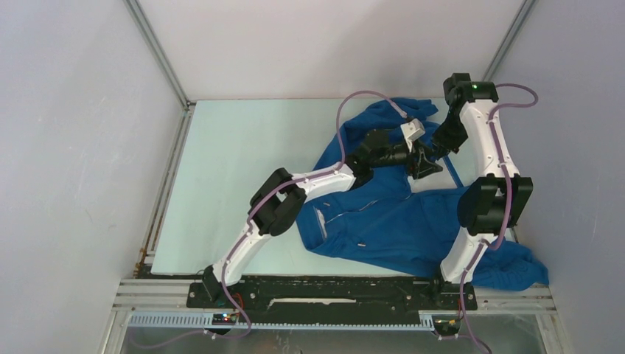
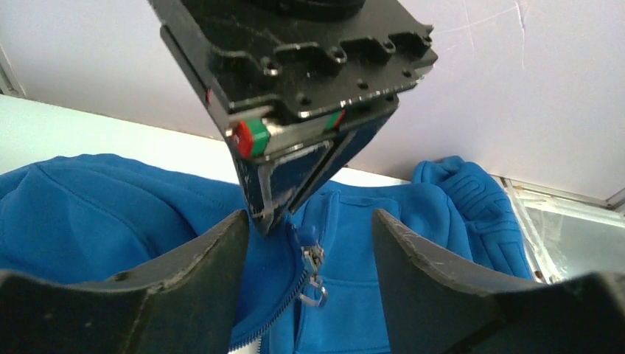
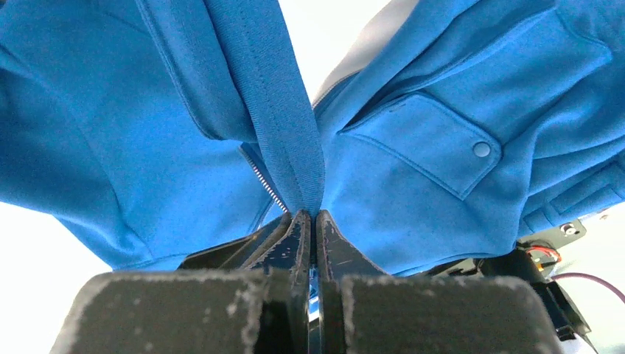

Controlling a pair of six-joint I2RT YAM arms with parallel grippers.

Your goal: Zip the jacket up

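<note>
Right gripper (image 3: 313,221): pinching jacket (image 3: 442,147) edge, near zipper pull | left gripper (image 2: 309,221): spread around zipper pull (image 2: 315,276) | jacket: on table (image 1: 236,147), right side | step: reaching for pull | next: squeeze pull, tug it along

The jacket (image 1: 390,228) lies rightward on the table (image 1: 236,184).

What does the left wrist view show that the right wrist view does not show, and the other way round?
Only the left wrist view: the metal zipper pull, between the fingers of the open left gripper, not touched. Only the right wrist view: a pocket flap with a round snap. Both: the blue jacket and the right gripper, shut on a strip of its fabric.
</note>
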